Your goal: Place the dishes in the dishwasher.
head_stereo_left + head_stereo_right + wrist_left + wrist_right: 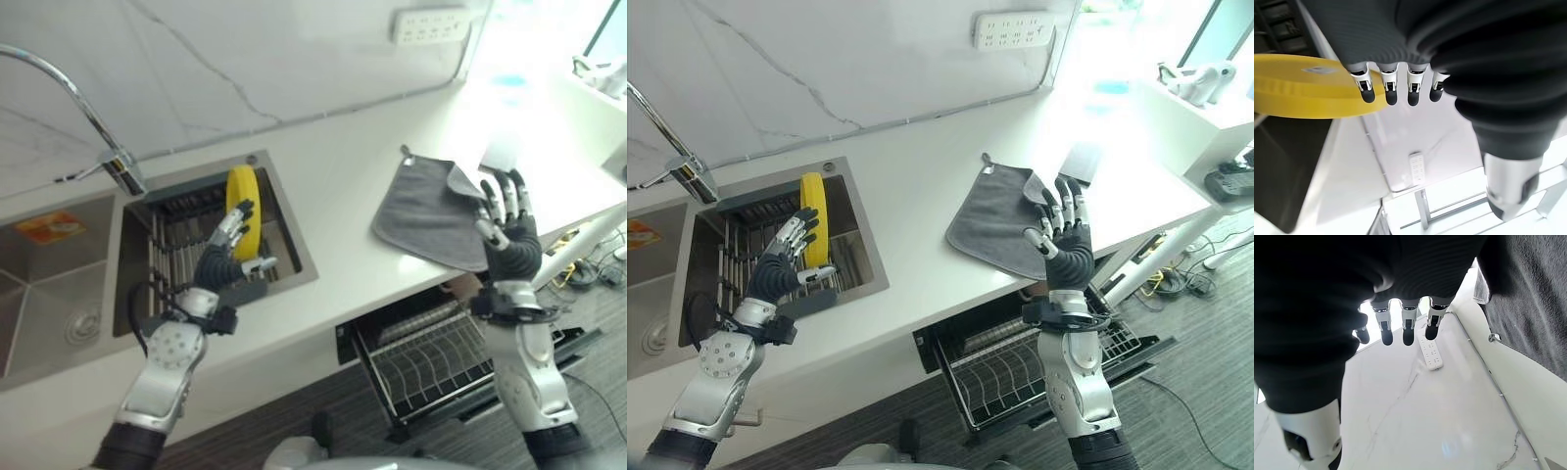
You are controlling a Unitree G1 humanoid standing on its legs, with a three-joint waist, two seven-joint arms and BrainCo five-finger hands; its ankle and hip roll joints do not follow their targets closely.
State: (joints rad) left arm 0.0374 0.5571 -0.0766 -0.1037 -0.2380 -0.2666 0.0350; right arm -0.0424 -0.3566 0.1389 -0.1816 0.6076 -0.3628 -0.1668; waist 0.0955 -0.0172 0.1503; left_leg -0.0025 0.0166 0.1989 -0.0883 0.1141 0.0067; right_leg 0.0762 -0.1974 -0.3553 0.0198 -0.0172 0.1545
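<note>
Right now everything hinges on the round yellow plate (241,211), which stands on edge in the wire rack of the steel sink basin (294,235), its flat faces turned left and right and its rim running away towards the marble wall. The left hand (227,251) is the one beside it — fingers spread and fairly straight, thumb held out apart, closed on nothing. Seen from the head, its fingertips (807,221) reach up against the plate's near face, though whether they actually touch it I cannot tell; the left wrist view has the dark fingertips lined up just in front of the yellow rim (1298,85). So the plate lies directly ahead of that hand, slightly to its right side, and to my eye a grasp would have to straddle the thin edge rather than the broad face. The right hand (1066,235) is well apart from all this, raised over the grey folded cloth (999,217) on the white counter (911,186), fingers open and empty. Below that hand the pulled-out dishwasher rack of bare wire tines (1019,367) waits (nothing loaded that I can see) — so the plate, once lifted, has to travel rightward and down across the counter's front edge.
</note>
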